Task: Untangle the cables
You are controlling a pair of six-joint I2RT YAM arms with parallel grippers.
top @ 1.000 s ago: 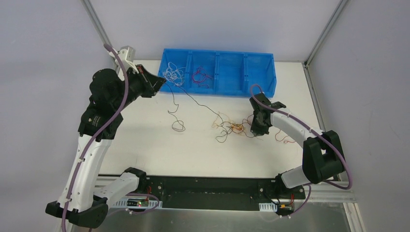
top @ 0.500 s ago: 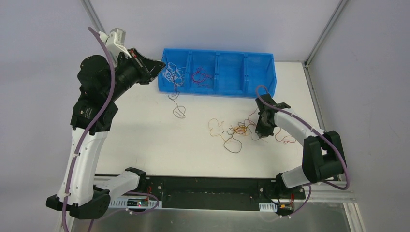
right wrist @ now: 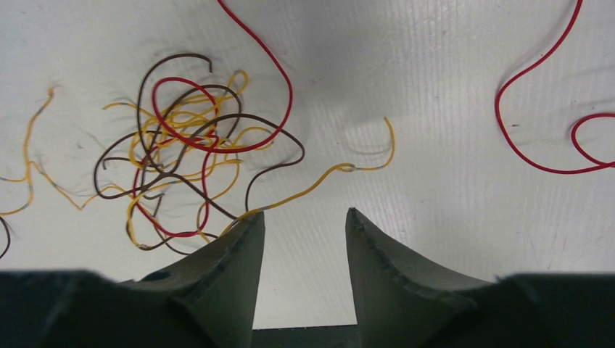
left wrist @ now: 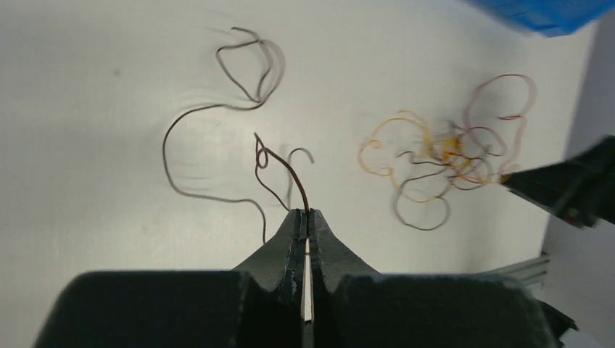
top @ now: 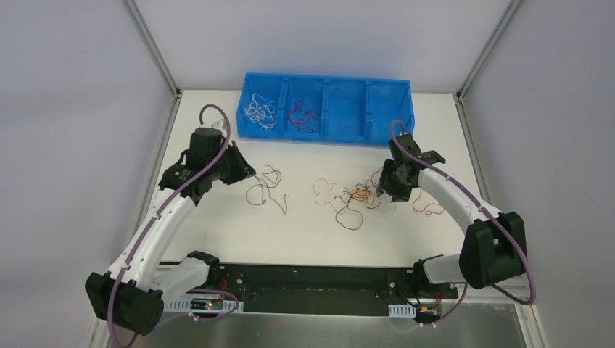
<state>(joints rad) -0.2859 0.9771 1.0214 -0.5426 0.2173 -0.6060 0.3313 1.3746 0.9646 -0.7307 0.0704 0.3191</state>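
No writing, brand, number or sign can be read in any view. The small circuit boards [top: 210, 305] on the black rail [top: 312, 288] are too small and blurred to show any marking.

light is bright and even from above; the white table [top: 304, 232] glows and carries only faint grey shadows. from my left wrist, the dark cable [left wrist: 279, 163] at my left claw [left wrist: 306, 215] is fairly sharp, but the orange and red tangle [left wrist: 442, 156] smears with motion blur and the blue bin [left wrist: 551, 11] corner is a soft smudge. my right claw [right wrist: 304, 212] looms dark and slightly soft, a pale shadow lying ahead of it. overhead, a dull sheen sits on the metal strip [top: 326, 330].
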